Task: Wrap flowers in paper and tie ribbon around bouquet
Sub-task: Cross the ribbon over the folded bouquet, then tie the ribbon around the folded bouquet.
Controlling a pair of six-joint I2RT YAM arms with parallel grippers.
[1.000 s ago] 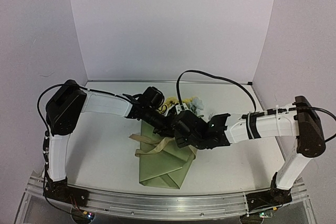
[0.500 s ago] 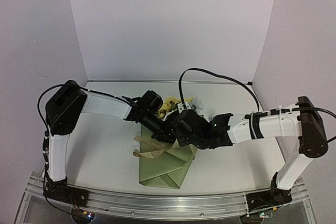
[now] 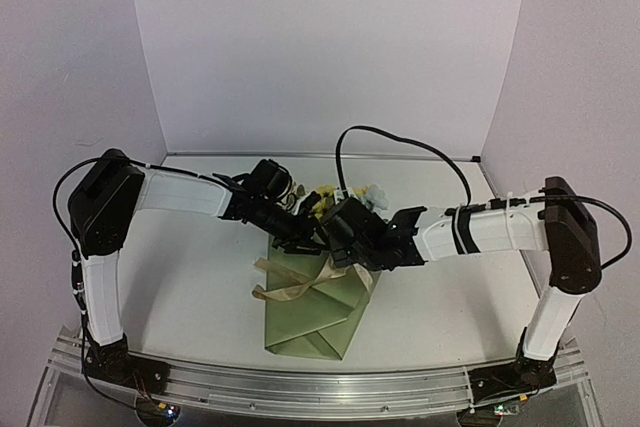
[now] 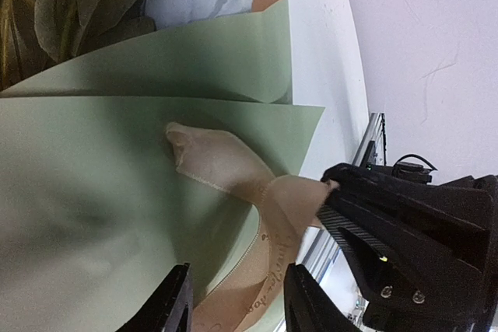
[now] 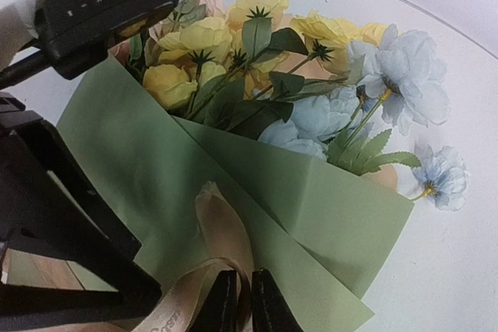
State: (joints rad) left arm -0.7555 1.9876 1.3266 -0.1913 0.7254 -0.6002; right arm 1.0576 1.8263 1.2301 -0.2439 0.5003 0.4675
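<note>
**Both my grippers at the ribbon on the wrapped bouquet**

From above, the bouquet (image 3: 312, 312) lies on the white table (image 3: 190, 277) between my two arms. Its narrow end points toward my bases and the flowers (image 3: 330, 199) are at the far end. The ribbon (image 3: 283, 287) trails in loose tan loops over the left side of the olive paper (image 3: 300, 332). My left gripper (image 3: 303, 237) and right gripper (image 3: 335, 249) meet over the upper half of the cone, close together.

In my left wrist view, my two fingers (image 4: 177, 301) stand apart and the ribbon runs up through the gap between them. They are not pressed onto it, so this hand is parted and holds nothing. The ribbon lies across the green paper, and pale blue blooms and dark leaves show at the top. My right gripper's black tip meets the ribbon's fold at the right.

In my right wrist view, my fingertips (image 5: 224, 305) are nearly together, with only a sliver between them. A tan loop of ribbon runs into that sliver, so this hand is pinching the ribbon. Beyond it the paper folds overlap, and yellow and pale blue flowers fan out from the open end.
</note>
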